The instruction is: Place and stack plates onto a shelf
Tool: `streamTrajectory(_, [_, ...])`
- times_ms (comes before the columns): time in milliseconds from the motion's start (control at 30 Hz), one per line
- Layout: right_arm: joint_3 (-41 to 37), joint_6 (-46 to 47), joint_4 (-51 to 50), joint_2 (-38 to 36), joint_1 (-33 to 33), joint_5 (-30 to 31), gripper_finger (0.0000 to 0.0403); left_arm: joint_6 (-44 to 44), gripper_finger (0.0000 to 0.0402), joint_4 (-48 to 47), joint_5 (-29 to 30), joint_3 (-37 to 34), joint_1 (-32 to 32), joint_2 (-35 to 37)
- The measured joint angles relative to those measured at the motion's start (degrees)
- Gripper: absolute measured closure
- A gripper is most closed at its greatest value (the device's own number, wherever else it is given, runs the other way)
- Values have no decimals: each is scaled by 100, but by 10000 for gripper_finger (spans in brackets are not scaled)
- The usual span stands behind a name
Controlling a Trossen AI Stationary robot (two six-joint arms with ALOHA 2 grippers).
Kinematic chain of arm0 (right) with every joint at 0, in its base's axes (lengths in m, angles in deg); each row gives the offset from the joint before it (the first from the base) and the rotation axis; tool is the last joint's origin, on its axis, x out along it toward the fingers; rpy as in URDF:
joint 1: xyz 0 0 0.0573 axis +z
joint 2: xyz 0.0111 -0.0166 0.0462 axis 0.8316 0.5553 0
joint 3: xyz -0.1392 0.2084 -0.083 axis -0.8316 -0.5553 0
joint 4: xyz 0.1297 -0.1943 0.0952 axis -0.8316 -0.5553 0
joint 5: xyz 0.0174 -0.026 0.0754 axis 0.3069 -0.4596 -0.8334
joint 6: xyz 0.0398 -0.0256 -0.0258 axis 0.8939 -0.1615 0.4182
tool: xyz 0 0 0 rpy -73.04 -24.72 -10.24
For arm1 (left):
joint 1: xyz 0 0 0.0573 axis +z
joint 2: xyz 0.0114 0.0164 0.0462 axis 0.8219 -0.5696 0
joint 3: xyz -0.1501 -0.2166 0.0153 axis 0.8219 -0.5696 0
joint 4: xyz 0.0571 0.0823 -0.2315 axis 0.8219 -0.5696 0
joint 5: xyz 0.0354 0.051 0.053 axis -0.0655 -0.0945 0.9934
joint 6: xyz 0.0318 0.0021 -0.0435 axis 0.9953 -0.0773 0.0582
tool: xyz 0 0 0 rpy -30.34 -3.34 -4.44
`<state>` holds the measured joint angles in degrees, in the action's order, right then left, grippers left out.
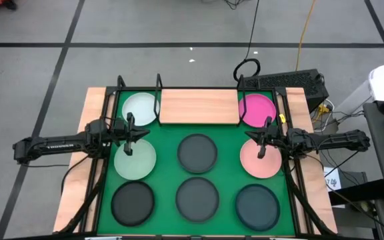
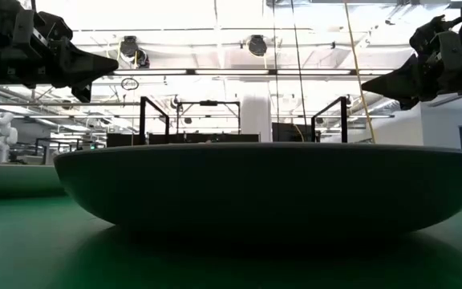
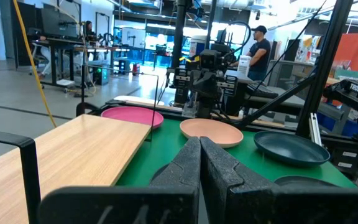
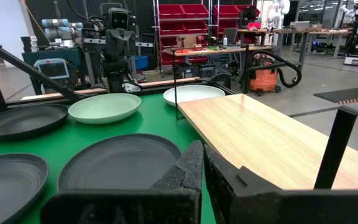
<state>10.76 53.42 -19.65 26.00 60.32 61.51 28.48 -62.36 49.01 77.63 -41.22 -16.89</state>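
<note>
Seen from above, the left tool (image 1: 129, 137) hangs over the left side of the green mat (image 1: 227, 137), its fingers pressed together with nothing between them, poised above the gap between two pale mint plates: one mint plate (image 1: 139, 108) lies at the mat's far left corner, just beside the shelf, and the other mint plate (image 1: 135, 160) sits nearer, in the middle row. Below that one, in the near row, rests a dark grey plate (image 1: 133, 203). The shelf (image 1: 199, 106), a bare light-wood board with thin black rod uprights, stands at the middle of the mat's far edge and carries no plate. In front of it a dark grey centre plate (image 1: 197, 152) lies flat, and nearer still another dark grey plate (image 1: 197, 198); in the low view a dark plate (image 2: 271, 186) fills most of the width close to the camera. Right of the shelf lies the magenta plate (image 1: 257, 109), touching nothing, with the light pink plate (image 1: 261, 159) just in front of it. The right tool (image 1: 265, 137) hovers between those two, likewise clenched on nothing. A last dark grey plate (image 1: 257, 206) sits in the near right corner. The mat covers a wooden counter (image 1: 93, 110), and a person (image 3: 257, 50) stands in the room beyond.
</note>
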Motion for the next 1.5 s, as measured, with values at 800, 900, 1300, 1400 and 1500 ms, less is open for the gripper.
streamTrajectory(800, [0, 0, 0, 0, 2, 0, 403, 1, 398, 2, -1, 0, -2, 2])
streamTrajectory(900, [0, 2, 2, 0, 0, 2, 403, 1, 398, 2, -2, 0, -1, 1])
streamTrajectory(1300, [0, 2, 180, 0, 1, 0, 403, 0, 398, 1, 0, 0, -1, 2])
streamTrajectory(1400, [0, 2, 783, -2, 1, 0, 403, 1, 398, 2, 0, 0, -2, 2])
streamTrajectory(1500, [0, 28, 1491, -2, 4, -3, 403, 0, 398, 1, 0, 0, -2, 2])
